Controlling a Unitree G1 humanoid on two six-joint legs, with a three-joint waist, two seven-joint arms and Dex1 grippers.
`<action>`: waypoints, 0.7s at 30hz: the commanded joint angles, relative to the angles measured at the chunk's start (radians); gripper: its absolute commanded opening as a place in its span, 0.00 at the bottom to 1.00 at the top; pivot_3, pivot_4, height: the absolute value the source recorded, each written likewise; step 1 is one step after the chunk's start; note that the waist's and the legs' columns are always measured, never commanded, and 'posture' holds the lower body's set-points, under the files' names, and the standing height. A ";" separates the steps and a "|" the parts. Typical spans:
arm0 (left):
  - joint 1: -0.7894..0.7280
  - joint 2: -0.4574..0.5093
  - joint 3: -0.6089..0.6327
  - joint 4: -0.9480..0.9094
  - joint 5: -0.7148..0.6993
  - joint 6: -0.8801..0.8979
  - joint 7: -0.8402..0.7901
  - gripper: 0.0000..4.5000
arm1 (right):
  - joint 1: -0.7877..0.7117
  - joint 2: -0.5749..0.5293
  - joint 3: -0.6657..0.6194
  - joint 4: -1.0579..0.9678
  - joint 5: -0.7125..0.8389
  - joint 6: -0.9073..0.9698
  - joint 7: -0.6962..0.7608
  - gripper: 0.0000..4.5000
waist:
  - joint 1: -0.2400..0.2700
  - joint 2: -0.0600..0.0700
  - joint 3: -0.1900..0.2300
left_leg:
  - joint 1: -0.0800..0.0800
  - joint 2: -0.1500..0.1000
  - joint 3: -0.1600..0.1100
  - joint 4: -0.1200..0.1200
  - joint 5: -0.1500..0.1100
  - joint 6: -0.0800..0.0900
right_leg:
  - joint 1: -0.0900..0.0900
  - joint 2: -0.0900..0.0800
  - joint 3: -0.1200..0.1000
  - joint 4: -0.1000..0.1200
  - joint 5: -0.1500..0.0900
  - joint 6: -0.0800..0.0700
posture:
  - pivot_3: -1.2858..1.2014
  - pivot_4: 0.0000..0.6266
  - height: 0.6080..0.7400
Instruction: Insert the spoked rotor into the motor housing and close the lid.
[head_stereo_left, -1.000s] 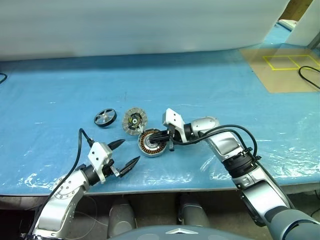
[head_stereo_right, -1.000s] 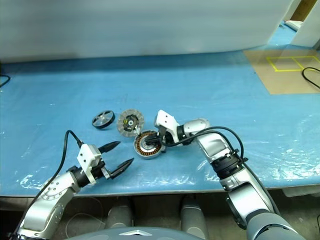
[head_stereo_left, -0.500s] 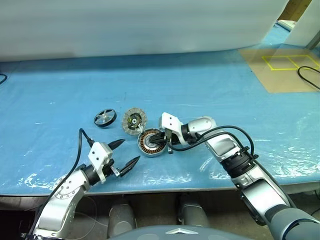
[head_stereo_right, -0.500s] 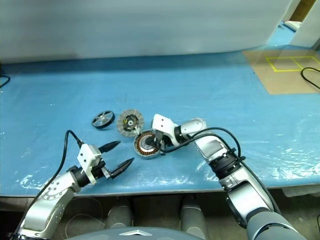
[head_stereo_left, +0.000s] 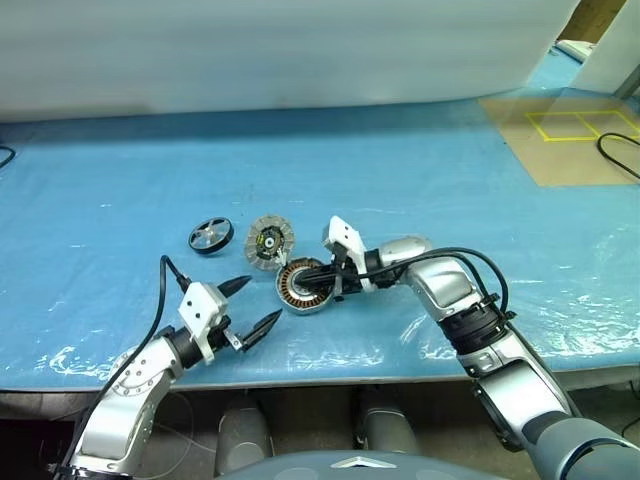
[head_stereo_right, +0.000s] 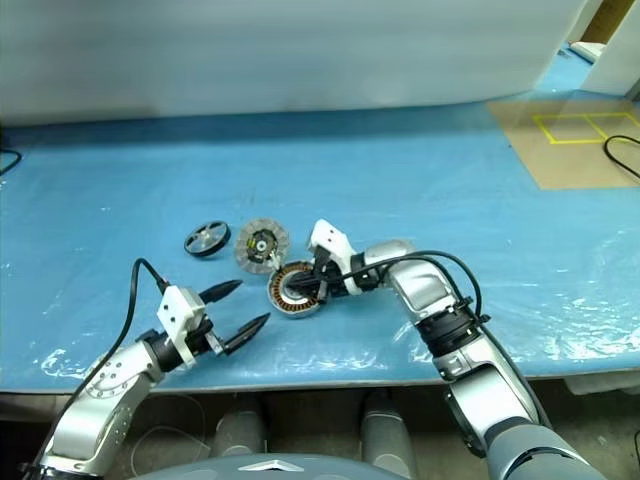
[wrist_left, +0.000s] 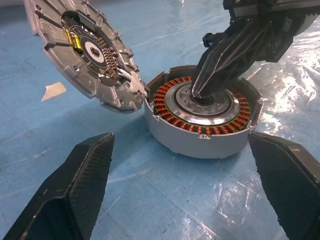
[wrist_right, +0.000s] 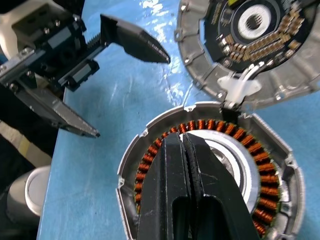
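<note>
We judge the spoked rotor (head_stereo_left: 209, 236), lying well back from the tabletop's front edge beyond our wide-spread left gripper (head_stereo_left: 251, 308), light, rigid, best pinched by its rim, while our right gripper (wrist_right: 186, 150), fingers pressed together, sits in the motor housing (head_stereo_left: 303, 285).

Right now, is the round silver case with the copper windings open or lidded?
Open. The silver copper-wound case shows bare windings and hub; the ribbed silver lid leans tilted beside it.

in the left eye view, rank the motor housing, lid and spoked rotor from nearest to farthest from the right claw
1. Motor housing: the shut right claw has its tips in the housing's centre.
2. Lid: just behind the housing, touching its rim.
3. Spoked rotor: farthest, lying apart on the lid's left.
</note>
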 joint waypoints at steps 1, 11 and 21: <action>-0.004 0.003 -0.003 -0.018 -0.001 -0.012 -0.003 1.00 | -0.013 0.002 -0.013 -0.018 0.004 -0.043 -0.015 0.01 | 0.000 0.000 0.000 | 0.000 0.000 0.000 0.000 0.000 0.000 | 0.000 0.000 0.000 0.000 0.000 0.000 | 0.52 0.24 1.00; -0.012 0.006 -0.003 -0.015 0.000 -0.007 -0.005 1.00 | -0.010 -0.032 0.075 0.019 -0.123 -0.170 -0.043 0.01 | 0.000 0.000 0.000 | 0.000 0.000 0.000 0.000 0.000 -0.001 | 0.000 0.000 0.000 0.000 0.000 0.000 | 0.52 0.24 1.00; -0.021 0.006 -0.003 -0.013 0.001 -0.007 -0.006 1.00 | -0.022 -0.057 0.097 0.018 -0.163 -0.218 -0.025 0.01 | 0.000 0.000 0.000 | 0.000 0.000 0.000 0.000 0.000 0.000 | 0.000 0.000 0.000 0.000 0.000 0.000 | 0.52 0.24 1.00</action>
